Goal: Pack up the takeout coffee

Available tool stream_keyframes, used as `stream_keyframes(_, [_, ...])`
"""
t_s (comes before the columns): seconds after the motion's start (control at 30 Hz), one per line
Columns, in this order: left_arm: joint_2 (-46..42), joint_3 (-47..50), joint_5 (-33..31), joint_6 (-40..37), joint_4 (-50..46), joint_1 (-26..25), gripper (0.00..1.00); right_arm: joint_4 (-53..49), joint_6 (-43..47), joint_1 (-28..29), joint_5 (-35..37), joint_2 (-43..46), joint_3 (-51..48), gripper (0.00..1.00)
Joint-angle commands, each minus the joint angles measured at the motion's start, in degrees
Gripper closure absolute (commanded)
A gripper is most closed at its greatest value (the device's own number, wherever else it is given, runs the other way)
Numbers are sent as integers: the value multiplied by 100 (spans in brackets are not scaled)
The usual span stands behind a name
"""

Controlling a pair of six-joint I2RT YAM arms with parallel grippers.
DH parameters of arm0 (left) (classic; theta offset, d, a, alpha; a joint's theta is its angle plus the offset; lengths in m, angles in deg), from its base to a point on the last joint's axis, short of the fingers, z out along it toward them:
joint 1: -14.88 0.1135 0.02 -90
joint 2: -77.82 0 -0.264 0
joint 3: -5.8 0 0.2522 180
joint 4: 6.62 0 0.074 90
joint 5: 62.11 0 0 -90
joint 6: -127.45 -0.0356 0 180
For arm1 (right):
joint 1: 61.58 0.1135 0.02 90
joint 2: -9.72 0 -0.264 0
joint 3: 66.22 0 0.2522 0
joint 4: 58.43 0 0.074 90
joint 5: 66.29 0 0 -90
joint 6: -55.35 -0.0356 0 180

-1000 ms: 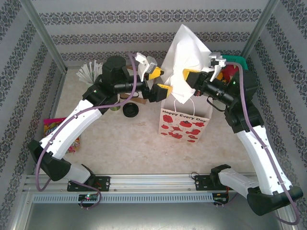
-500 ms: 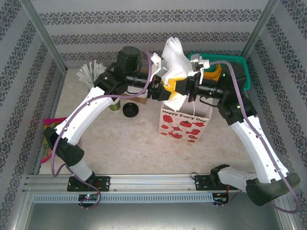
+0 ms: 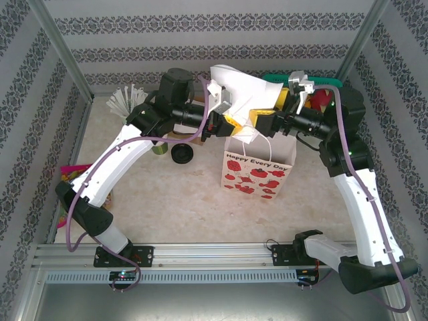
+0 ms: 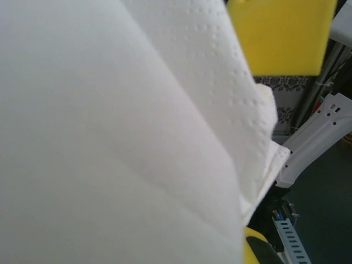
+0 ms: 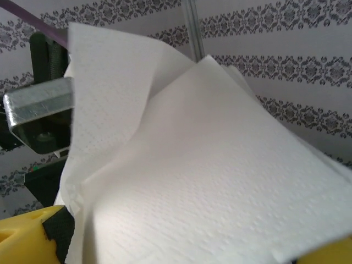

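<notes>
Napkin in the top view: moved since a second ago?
Yes. The napkin has dropped and shifted left against the gift bag, which stayed put; its peak now sits over the bag's left edge rather than its middle.

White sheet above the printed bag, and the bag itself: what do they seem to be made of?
The white sheet: likely tissue paper, matte; embossed dots and soft folds show. The printed bag: apparently paper, smooth finish; flat stiff sides with red prints.

Lab test booth, wallpapered panels (image 3: 214, 40), aluminium rail (image 3: 200, 254)
</notes>
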Motion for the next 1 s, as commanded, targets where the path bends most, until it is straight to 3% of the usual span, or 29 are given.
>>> stream_keyframes(0.0, [-119, -142, 251, -249, -160, 7, 100, -140, 42, 46, -959, -164, 44, 2])
stream_keyframes(0.13, [90, -401, 308, -287, -397, 6, 100, -152, 74, 351, -1383, -258, 127, 2])
stream_keyframes(0.37, [358, -684, 952, -473, -688, -17, 100, 43, 148, 936, -613, -434, 240, 5])
stream_keyframes(0.4, [362, -689, 1009, -523, -717, -20, 100, 62, 70, 940, -539, -493, 287, 13])
stream_keyframes(0.47, [362, -699, 1029, -627, -810, -22, 100, 59, -144, 923, -256, -565, 406, 42])
stream_keyframes(0.53, [346, -697, 1015, -733, -944, -22, 100, 41, -272, 840, -112, -542, 469, 62])
stream_keyframes(0.6, [336, -688, 953, -777, -1028, -20, 99, -29, -406, 735, -36, -482, 514, 93])
stream_keyframes(0.63, [328, -689, 902, -760, -1029, -20, 91, -128, -420, 692, 73, -434, 532, 100])
stream_keyframes(0.67, [314, -658, 807, -714, -1021, -20, 77, -225, -372, 633, 118, -361, 499, 100])
stream_keyframes(0.73, [243, -529, 347, -484, -876, -20, 38, -664, 21, 501, 174, -179, 472, 100])
stream_keyframes(0.77, [157, -339, -138, -265, -669, -15, 29, -1021, 358, 392, 331, -61, 478, 100])
stream_keyframes(0.9, [-424, 872, -1876, 831, 734, 120, 3, -2067, 1333, -4, 1235, 339, 401, 100])
stream_keyframes(0.97, [-618, 1267, -2337, 1307, 1204, 156, 0, -2341, 1812, -118, 1549, 466, 393, 100])
